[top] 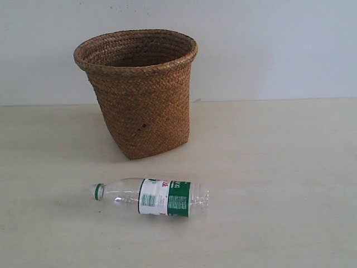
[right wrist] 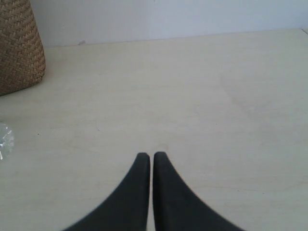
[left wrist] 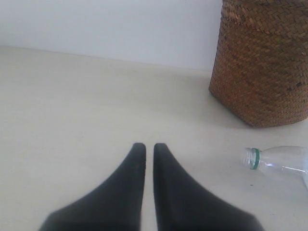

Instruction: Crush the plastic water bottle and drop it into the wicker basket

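**Status: Bottle Flat on Worktop, Both Pincers Narrow and Empty**

The plastic water bottle point(top: 150, 196) lies on its side on the pale worktop point(top: 279, 184), intact in shape. Its green cap ring points toward the left of the exterior view. The wicker basket point(top: 139, 95) stands upright behind the bottle, near it but not touching, against the white wall point(top: 279, 44).

The left pincer point(left wrist: 149, 147) has its dark fingers drawn together to a thin slit and grips nothing. It hovers above bare worktop, apart from the bottle neck. The right pincer point(right wrist: 151, 156) is equally narrow and empty, over bare worktop, well apart from the basket.
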`<state>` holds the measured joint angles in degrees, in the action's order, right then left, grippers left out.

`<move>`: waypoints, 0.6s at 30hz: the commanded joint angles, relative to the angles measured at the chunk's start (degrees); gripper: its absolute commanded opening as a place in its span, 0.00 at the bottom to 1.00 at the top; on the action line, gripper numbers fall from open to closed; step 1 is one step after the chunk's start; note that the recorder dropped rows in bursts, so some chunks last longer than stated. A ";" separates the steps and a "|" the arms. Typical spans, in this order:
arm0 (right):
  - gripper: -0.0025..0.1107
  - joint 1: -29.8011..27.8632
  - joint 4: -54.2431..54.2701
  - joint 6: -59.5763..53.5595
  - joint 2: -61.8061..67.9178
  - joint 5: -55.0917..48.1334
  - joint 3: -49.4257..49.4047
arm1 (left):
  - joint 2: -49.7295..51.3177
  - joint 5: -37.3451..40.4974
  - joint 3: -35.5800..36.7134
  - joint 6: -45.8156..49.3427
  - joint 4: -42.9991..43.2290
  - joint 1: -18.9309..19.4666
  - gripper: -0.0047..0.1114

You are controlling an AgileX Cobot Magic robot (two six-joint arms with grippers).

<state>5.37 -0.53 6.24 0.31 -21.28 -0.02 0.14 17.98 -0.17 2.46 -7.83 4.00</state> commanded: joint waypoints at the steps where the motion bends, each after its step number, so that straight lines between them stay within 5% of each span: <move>1: 0.02 -0.19 0.02 -0.10 -0.31 0.19 0.02 | -0.14 -3.89 0.17 -0.32 -2.19 0.19 0.09; 6: 0.02 -0.19 0.02 -0.40 -0.31 0.19 0.02 | -0.14 -12.98 0.17 -0.32 -11.43 0.19 0.09; 11: 0.02 -0.19 0.02 0.22 -0.31 0.19 0.02 | -0.14 -14.14 0.17 -1.39 -14.13 0.19 0.09; 18: 0.02 -0.19 0.02 0.22 -0.31 0.19 0.02 | -0.14 -17.62 0.17 -10.39 -32.32 0.19 0.09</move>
<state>5.37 -0.53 6.42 0.31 -21.28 -0.02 0.14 4.63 -0.17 -6.03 -34.44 4.00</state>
